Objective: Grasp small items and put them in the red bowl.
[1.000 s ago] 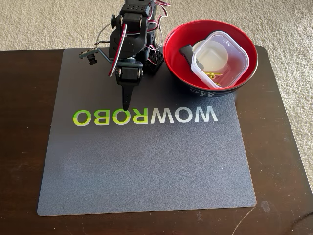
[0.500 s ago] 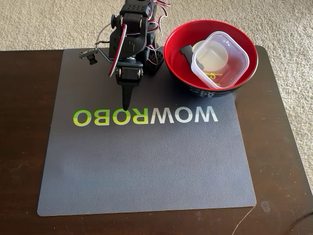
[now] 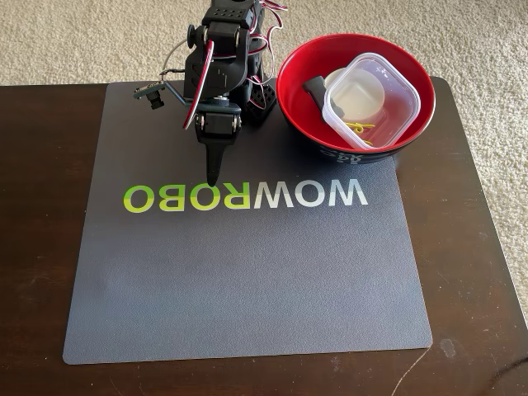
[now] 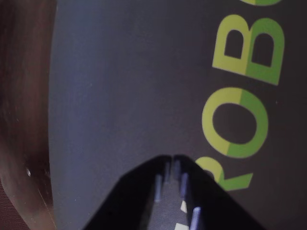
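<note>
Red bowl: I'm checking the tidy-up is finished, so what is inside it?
The glossy red bowl holds a clear square plastic container with yellow-green paper clips in it, a small white round dish beneath and a black bone-shaped piece. The dish shows through the container.

The fixed view looks steeply down from above and in front, facing the black arm (image 3: 223, 66) at the far edge, and takes in the whole grey rubber mat (image 3: 247, 280) on the dark wooden desk (image 3: 41, 247). The wrist view rides behind the hand (image 4: 171, 161), very near the mat. Both share the yellow-green "ROBO" lettering (image 3: 186, 197).
</note>
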